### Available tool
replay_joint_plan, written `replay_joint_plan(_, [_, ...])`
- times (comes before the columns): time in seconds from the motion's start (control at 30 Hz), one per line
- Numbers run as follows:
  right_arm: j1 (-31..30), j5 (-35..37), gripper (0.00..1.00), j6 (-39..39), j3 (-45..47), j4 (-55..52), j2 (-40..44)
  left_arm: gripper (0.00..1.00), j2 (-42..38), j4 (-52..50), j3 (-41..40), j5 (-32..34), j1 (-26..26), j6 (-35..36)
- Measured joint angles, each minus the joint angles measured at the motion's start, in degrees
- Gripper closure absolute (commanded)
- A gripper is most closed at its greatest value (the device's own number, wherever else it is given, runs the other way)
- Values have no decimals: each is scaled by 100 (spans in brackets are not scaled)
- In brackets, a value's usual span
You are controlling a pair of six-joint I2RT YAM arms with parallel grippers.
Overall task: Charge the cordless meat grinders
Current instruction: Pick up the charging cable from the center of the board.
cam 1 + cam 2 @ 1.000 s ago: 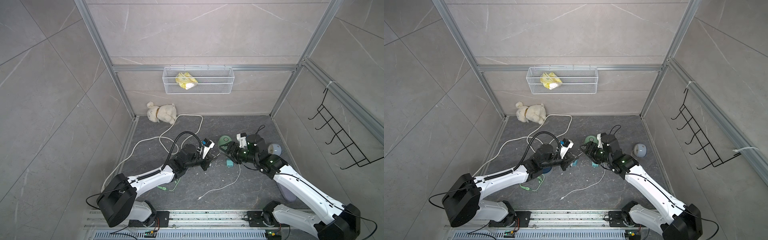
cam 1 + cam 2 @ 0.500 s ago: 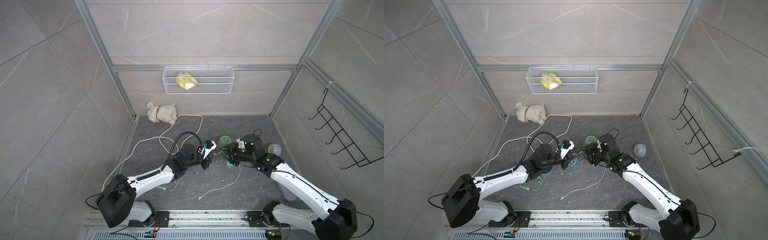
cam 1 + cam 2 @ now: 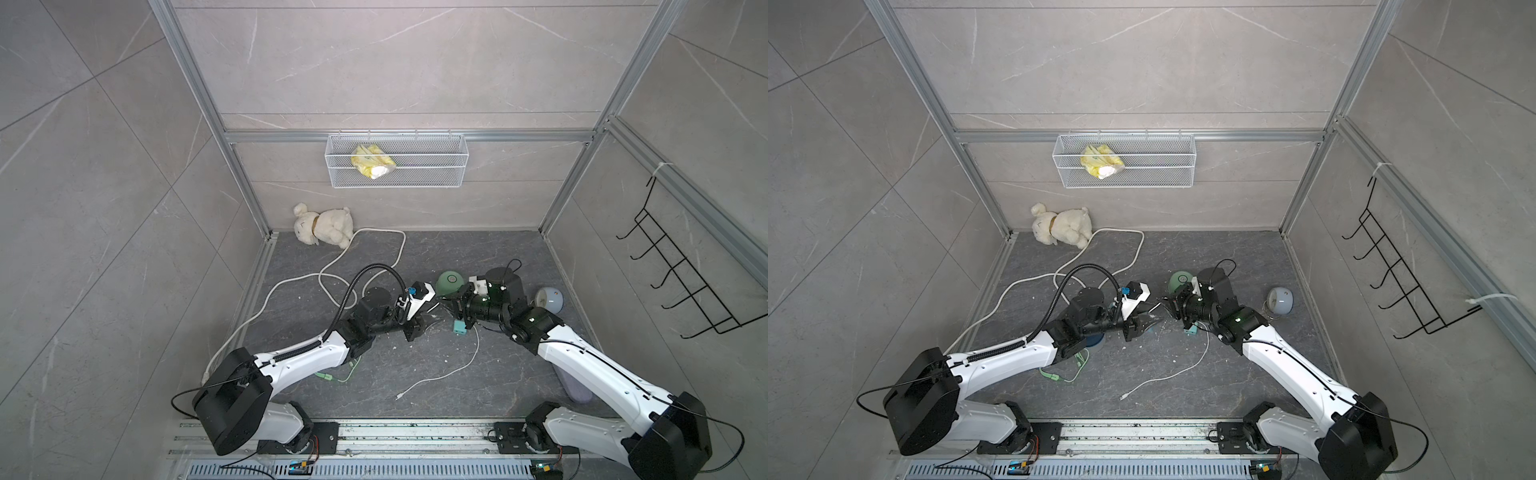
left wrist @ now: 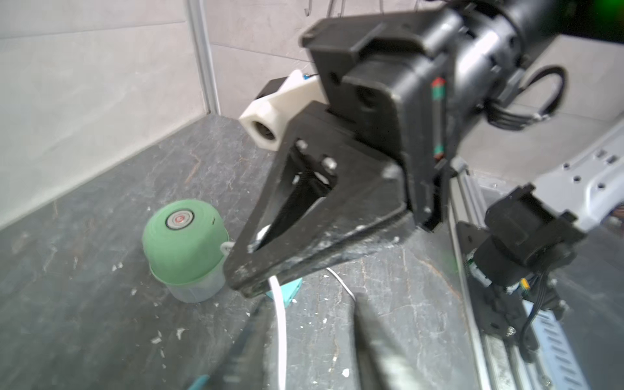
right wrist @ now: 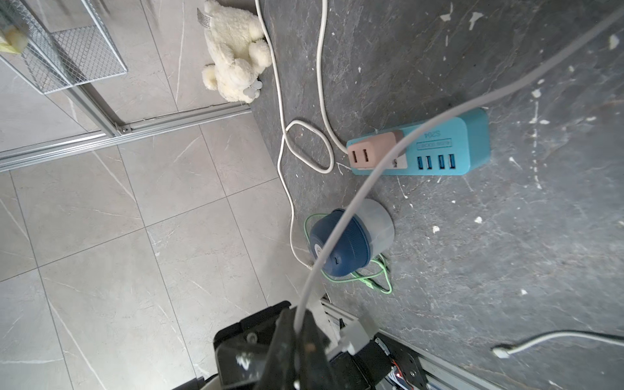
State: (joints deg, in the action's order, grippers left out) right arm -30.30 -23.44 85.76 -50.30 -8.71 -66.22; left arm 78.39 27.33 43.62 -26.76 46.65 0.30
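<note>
I'm seeing the right gripper [image 4: 243,277] pinching a thin white cable [image 5: 339,229] between fully closed fingers. The left gripper [image 4: 309,314] is facing it tip to tip, fingers apart, with the cable running loose between them. The mint green grinder [image 4: 182,243] is sitting just beside the right fingertips. The navy blue grinder [image 5: 351,246] is sitting under the left arm, behind that gripper, near a teal power strip [image 5: 472,141]. A plush toy [image 3: 324,226] is lying well away by the back wall, on the dark stone floor [image 3: 457,257].
</note>
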Motion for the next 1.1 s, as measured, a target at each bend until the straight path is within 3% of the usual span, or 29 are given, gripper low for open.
replay_joint_plan(0.07, [87, -120, 100, 0, 74, 195, 46, 32, -192, 111, -216, -221, -216, -184])
replay_joint_plan(0.23, [492, -597, 100, -175, 254, 579, 267, 29, -846, 240, -752, -839, -837, -673])
replay_joint_plan(0.43, [640, -1384, 100, -769, 254, 909, 363, 28, -1202, 260, -846, -1696, -905, -1119])
replay_joint_plan(0.63, [647, -2004, 100, -1054, 254, 1266, 409, 31, -1139, 295, -885, -2144, -905, -1360])
replay_joint_plan(0.77, [651, -2260, 100, -1123, 251, 1414, 411, 36, -885, 472, -881, -2284, -905, -1471])
replay_joint_plan(1.1, [651, -2553, 100, -1145, 251, 1759, 409, 63, -321, 1078, -721, -2785, -905, -1843])
